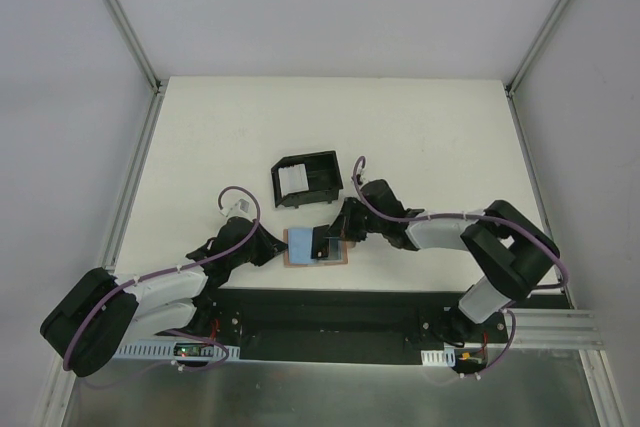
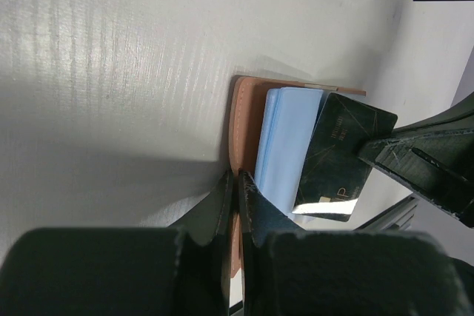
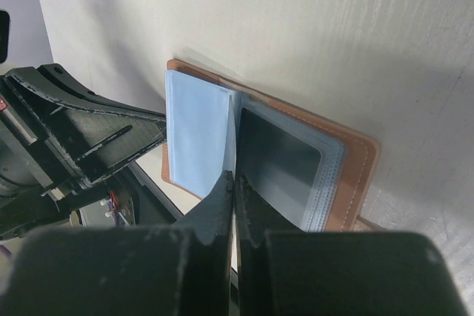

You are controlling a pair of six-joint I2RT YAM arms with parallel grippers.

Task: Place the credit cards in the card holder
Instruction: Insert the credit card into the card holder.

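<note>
Right tool [image 3: 233,177] pinches dark card [image 2: 341,153]; card holder [image 2: 244,120] open.

The left arm [image 1: 150,297] and the right arm [image 1: 480,247] are wearing the same livery, with bulky matte-black joint housings and pale grey-white link shells running between them. A purple cable [image 1: 240,189] is trailing along each one, looping free near the wrist and being pinned to the shells by thin white ties [image 1: 180,267]. A small green circuit board [image 1: 187,350] with red wiring is sitting exposed at the left base. Up close, the fingers [image 2: 255,209] are tapering into narrow black blades of rough, faintly grained plastic, widening back into thick, rounded black blocks.
</note>
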